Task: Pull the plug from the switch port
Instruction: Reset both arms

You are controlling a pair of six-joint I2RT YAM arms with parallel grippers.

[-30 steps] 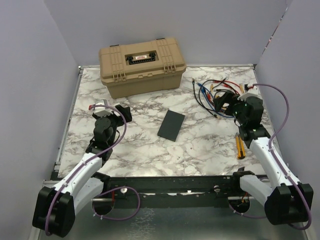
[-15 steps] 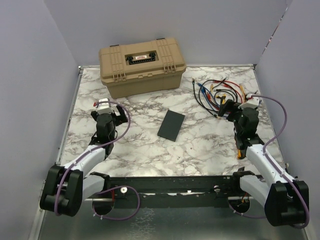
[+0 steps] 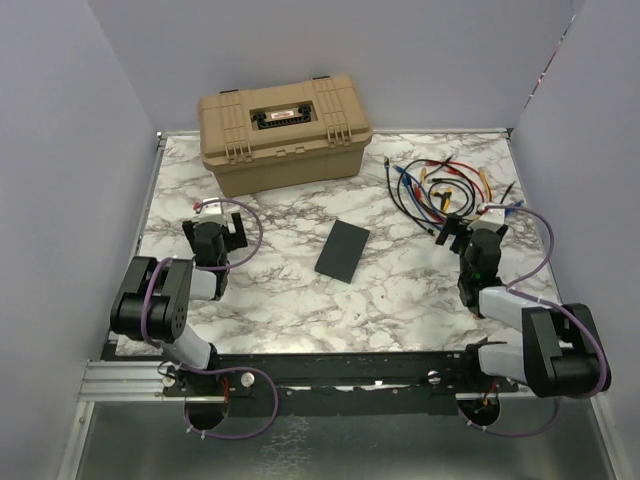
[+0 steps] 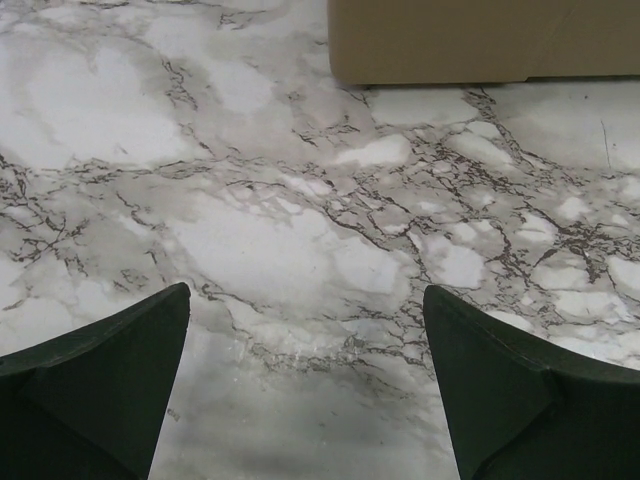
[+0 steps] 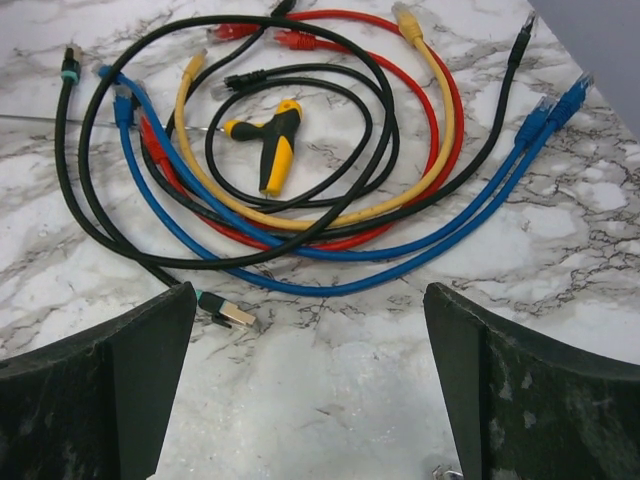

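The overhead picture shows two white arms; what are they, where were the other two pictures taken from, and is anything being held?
They are robot arms bolted at the near edge of a marble table, filmed from above. The other pictures come from cameras on each wrist; the dark wedges are fingers. The left gripper and right gripper are open, holding nothing. On the table lie a tan toolbox, a flat black box and coloured cables around a yellow-handled tool.

switch (image 3: 342, 250) ports too small to see, toolbox (image 4: 480, 40) cut by top edge only in left wrist view
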